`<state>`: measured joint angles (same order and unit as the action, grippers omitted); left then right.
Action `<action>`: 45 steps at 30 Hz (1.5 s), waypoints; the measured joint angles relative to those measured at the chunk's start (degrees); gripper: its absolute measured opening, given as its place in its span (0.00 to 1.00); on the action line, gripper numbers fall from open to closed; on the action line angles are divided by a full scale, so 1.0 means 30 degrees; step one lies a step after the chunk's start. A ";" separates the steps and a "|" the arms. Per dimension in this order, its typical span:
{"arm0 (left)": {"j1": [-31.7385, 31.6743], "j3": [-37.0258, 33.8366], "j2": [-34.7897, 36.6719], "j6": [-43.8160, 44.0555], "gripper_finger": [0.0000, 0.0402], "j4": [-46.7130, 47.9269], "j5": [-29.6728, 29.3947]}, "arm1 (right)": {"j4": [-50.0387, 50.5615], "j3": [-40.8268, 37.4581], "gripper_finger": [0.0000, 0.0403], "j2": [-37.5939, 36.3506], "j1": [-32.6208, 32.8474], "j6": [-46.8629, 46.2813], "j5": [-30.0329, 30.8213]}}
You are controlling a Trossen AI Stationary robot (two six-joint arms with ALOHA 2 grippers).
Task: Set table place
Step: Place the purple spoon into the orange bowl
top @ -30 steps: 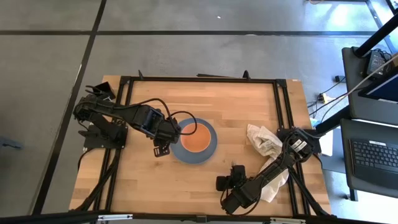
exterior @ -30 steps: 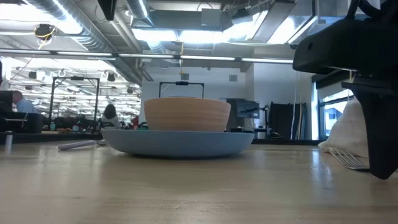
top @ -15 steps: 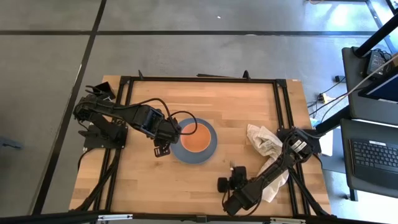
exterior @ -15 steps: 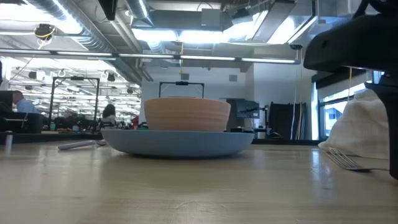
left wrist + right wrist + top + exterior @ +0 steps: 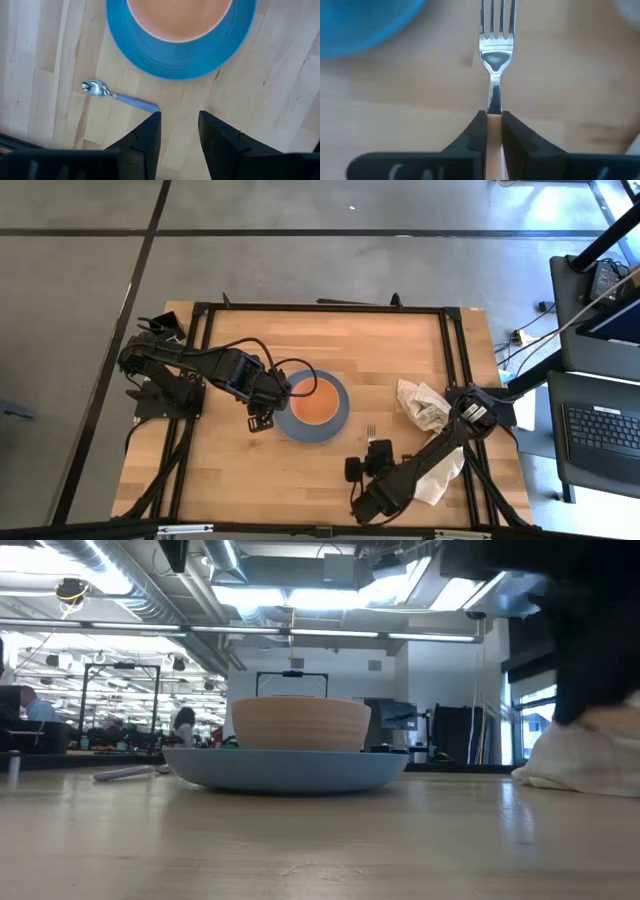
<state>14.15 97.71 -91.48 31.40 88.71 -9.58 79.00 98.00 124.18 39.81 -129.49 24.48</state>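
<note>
Right hand (image 5: 493, 122) clamped on orange fork (image 5: 495, 50) handle, tines forward near blue plate (image 5: 365, 22) rim: plain in right wrist view, only tiny tines in high view. Left hand (image 5: 179, 125) parted, holding nothing, above bare bench (image 5: 300, 470) beside plate; lilac spoon (image 5: 117, 96) just off one finger, seen from left wrist, hidden from above. Orange bowl (image 5: 300, 723) on plate. Cloth (image 5: 425, 410) toward right edge; front planks open.

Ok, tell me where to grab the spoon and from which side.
Grab the spoon by its lilac handle, near the middle, coming straight down from above. It lies flat on the table beside the plate, so only the sides of the thin handle offer a hold. The open left gripper hovers near the handle's end.
</note>
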 joint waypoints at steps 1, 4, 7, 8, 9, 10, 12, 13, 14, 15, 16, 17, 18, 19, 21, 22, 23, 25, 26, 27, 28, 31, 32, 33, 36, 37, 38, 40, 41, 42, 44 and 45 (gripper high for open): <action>0.0000 0.0000 0.0000 0.0007 0.31 0.0000 0.0000 | 0.0657 0.0397 0.09 0.0004 -0.0141 0.0197 0.0003; 0.0000 0.0000 0.0000 0.0007 0.31 0.0007 0.0061 | 0.2583 0.1681 0.09 0.0000 -0.0554 0.0407 -0.0125; 0.0003 0.0000 0.0000 0.0007 0.31 0.0085 0.0504 | 0.3693 0.3187 0.09 -0.0011 -0.0858 0.1089 -0.0176; 0.0033 0.0000 0.0000 0.0005 0.31 0.0200 0.0538 | 0.3609 0.3630 0.09 -0.0047 -0.0981 0.1471 -0.0037; 0.0085 0.0000 0.0000 -0.0001 0.31 0.0327 0.0537 | 0.3586 0.4027 0.09 -0.0116 -0.1095 0.1912 0.0128; 0.0095 0.0000 0.0000 0.0001 0.31 0.0439 0.0537 | 0.3647 0.4457 0.09 -0.0143 -0.1221 0.2329 0.0345; 0.0102 0.0000 0.0000 -0.0001 0.31 0.0458 0.0381 | 0.3615 0.5214 0.09 -0.0231 -0.1526 0.2973 0.0432; 0.0102 0.0000 0.0000 -0.0001 0.31 0.0452 0.0289 | 0.3646 0.5461 0.09 -0.0251 -0.1658 0.3324 0.0489; 0.0102 0.0000 0.0000 -0.0008 0.31 0.0459 0.0186 | 0.3653 0.5666 0.09 -0.0252 -0.1793 0.3571 0.0630; 0.0096 0.0000 0.0000 -0.0066 0.31 0.0453 0.0041 | 0.3643 0.5796 0.09 -0.0240 -0.1903 0.3830 0.0844; 0.0095 0.0000 0.0000 -0.0107 0.31 0.0458 -0.0075 | 0.3644 0.5865 0.09 -0.0240 -0.1999 0.3948 0.0930; 0.0095 0.0000 0.0000 -0.0132 0.31 0.0452 -0.0110 | 0.3650 0.5917 0.09 -0.0240 -0.2139 0.4039 0.0935; 0.0100 0.0000 0.0000 -0.0139 0.31 0.0452 -0.0124 | 0.3658 0.5961 0.09 -0.0240 -0.2262 0.4052 0.0919; 0.0095 0.0000 0.0000 -0.0143 0.31 0.0452 -0.0126 | 0.3658 0.6007 0.09 -0.0240 -0.2375 0.4046 0.0854; 0.0102 0.0000 0.0044 -0.0146 0.31 0.0449 -0.0124 | 0.3648 0.6018 0.09 -0.0359 -0.2644 0.3992 0.0841; 0.0128 0.0000 0.0109 -0.0137 0.31 0.0444 -0.0124 | 0.3655 0.6018 0.09 -0.0451 -0.2807 0.3931 0.0841; 0.0178 0.0000 0.0166 -0.0077 0.31 0.0445 -0.0124 | 0.3655 0.5990 0.09 -0.0613 -0.2973 0.3918 0.0845; 0.0218 0.0000 0.0290 -0.0019 0.31 0.0445 -0.0117 | 0.3682 0.5650 0.09 -0.0914 -0.3409 0.4230 0.0834; 0.0287 0.0000 0.0312 0.0009 0.31 0.0437 -0.0117 | 0.3747 0.5519 0.09 -0.0988 -0.3652 0.4297 0.0821; 0.0387 0.0000 0.0339 0.0078 0.31 0.0444 -0.0117 | 0.3725 0.5386 0.09 -0.1044 -0.3931 0.4363 0.0737; 0.0478 -0.0007 0.0401 0.0153 0.31 0.0430 -0.0117 | 0.3641 0.5227 0.09 -0.1162 -0.4209 0.4524 0.0554; 0.0804 -0.0007 0.0567 0.0305 0.31 0.0448 -0.0102 | 0.3689 0.4488 0.09 -0.1640 -0.5076 0.5989 0.0362; 0.0926 -0.0007 0.0621 0.0305 0.31 0.0417 -0.0105 | 0.3661 0.4126 0.09 -0.1762 -0.5404 0.6281 0.0363; 0.1066 -0.0007 0.0665 0.0305 0.31 0.0421 -0.0115 | 0.3675 0.3689 0.09 -0.1882 -0.5705 0.6324 0.0367; 0.1366 -0.0007 0.0875 0.0325 0.31 0.0430 -0.0124 | 0.3639 0.2284 0.09 -0.2221 -0.6519 0.6376 0.0126; 0.1472 -0.0007 0.0907 0.0335 0.31 0.0437 -0.0131 | 0.3702 0.1866 0.09 -0.2333 -0.6765 0.6376 -0.0163; 0.1587 -0.0007 0.0958 0.0339 0.31 0.0429 -0.0148 | 0.3771 0.1530 0.09 -0.2418 -0.6960 0.6390 -0.0460; 0.1765 -0.0007 0.1075 0.0342 0.31 0.0447 -0.0353 | 0.3358 0.0713 0.09 -0.2574 -0.7224 0.6386 -0.1026; 0.1843 -0.0007 0.1102 0.0342 0.31 0.0463 -0.0552 | 0.2793 0.0299 0.09 -0.2613 -0.7319 0.6398 -0.1251; 0.1926 -0.0007 0.1100 0.0342 0.31 0.0436 -0.0744 | 0.2109 -0.0071 0.09 -0.2645 -0.7373 0.6402 -0.1348; 0.2070 -0.0007 0.1122 0.0335 0.31 0.0430 -0.0933 | 0.0425 -0.0830 0.09 -0.2697 -0.7436 0.6412 -0.1374; 0.2104 -0.0007 0.1161 0.0335 0.31 0.0430 -0.0982 | -0.0250 -0.1185 0.09 -0.2710 -0.7439 0.6405 -0.1374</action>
<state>20.47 97.69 -88.00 32.40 90.00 -12.53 78.25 94.44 116.05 17.50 -110.28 20.36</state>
